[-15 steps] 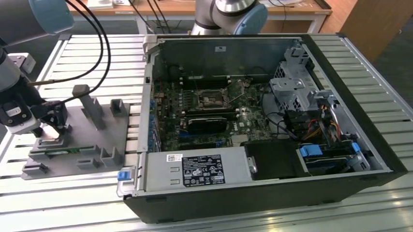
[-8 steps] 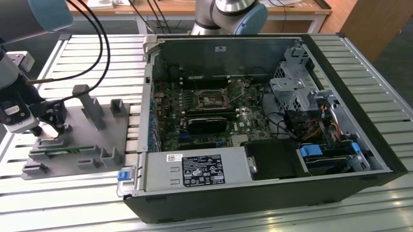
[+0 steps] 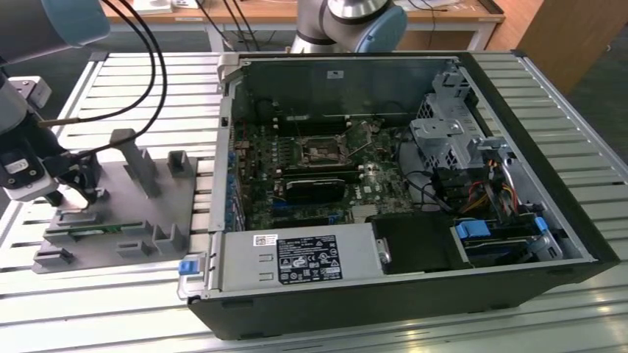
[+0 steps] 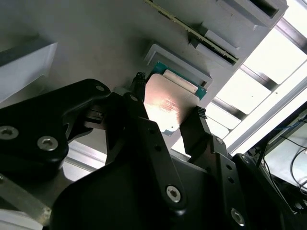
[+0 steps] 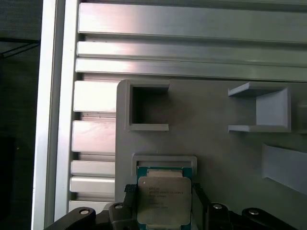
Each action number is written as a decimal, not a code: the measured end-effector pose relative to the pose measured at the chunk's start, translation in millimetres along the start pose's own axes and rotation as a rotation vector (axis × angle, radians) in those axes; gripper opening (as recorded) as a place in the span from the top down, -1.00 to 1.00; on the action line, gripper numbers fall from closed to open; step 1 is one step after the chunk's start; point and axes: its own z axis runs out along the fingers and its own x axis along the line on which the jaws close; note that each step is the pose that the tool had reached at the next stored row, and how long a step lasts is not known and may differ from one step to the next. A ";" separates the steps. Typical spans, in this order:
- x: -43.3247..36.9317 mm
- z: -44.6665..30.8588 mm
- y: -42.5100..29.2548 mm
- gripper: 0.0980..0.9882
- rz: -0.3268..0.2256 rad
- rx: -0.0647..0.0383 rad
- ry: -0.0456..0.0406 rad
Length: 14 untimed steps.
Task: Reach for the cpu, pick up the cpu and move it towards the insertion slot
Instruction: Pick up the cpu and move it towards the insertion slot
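**The cpu** [image 5: 164, 201]: a small flat square chip with a silvery metal top bearing faint print and a teal rim. Its top face is turned toward the camera in both wrist views. It is over a square pocket [image 5: 164, 160] of the grey fixture [image 5: 216, 143], gripped at two opposite edges by the claw [image 4: 169, 96].

**The insertion slot** [image 3: 321, 151]: a square socket with a silvery frame around a dark centre. It lies on the motherboard [image 3: 383, 176] inside the open computer case [image 3: 393, 312], well apart from the fixture, toward the exterior view's right.
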 end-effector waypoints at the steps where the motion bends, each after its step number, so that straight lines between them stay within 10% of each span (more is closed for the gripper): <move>1: 0.0 -0.5 0.0 0.00 0.000 0.000 0.0000; 14: 0.0 -5.2 0.2 0.00 0.000 0.000 0.0001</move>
